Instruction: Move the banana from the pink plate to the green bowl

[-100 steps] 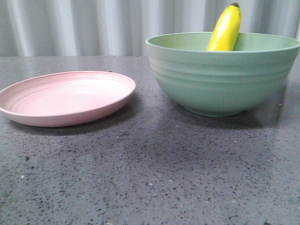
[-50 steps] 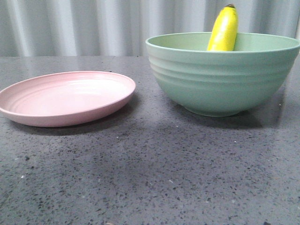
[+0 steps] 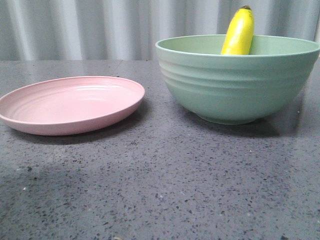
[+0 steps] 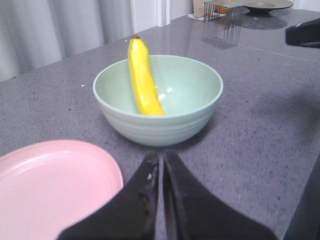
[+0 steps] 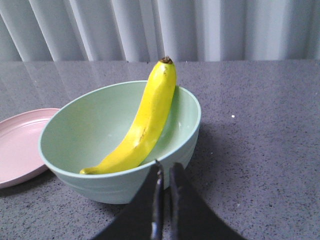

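The yellow banana (image 3: 239, 32) leans inside the pale green bowl (image 3: 235, 85), its dark tip sticking up over the far rim. The pink plate (image 3: 70, 105) lies empty to the bowl's left. Neither gripper shows in the front view. In the left wrist view my left gripper (image 4: 161, 157) is shut and empty, a short way back from the bowl (image 4: 160, 125), with the banana (image 4: 142, 82) and the plate (image 4: 50, 190) in sight. In the right wrist view my right gripper (image 5: 166, 169) is shut and empty, just outside the bowl (image 5: 75, 130) that holds the banana (image 5: 145, 120); the plate (image 5: 20, 145) lies beyond.
The table is dark speckled stone with a pale curtain (image 3: 100, 30) behind it. In the left wrist view a wire rack (image 4: 225, 25), a dark dish (image 4: 267, 6) and a black object (image 4: 304, 34) stand far off on the table.
The banana's tip shifted slightly to the left in the bowl a second ago and has since stayed still. The plate and bowl have not moved.
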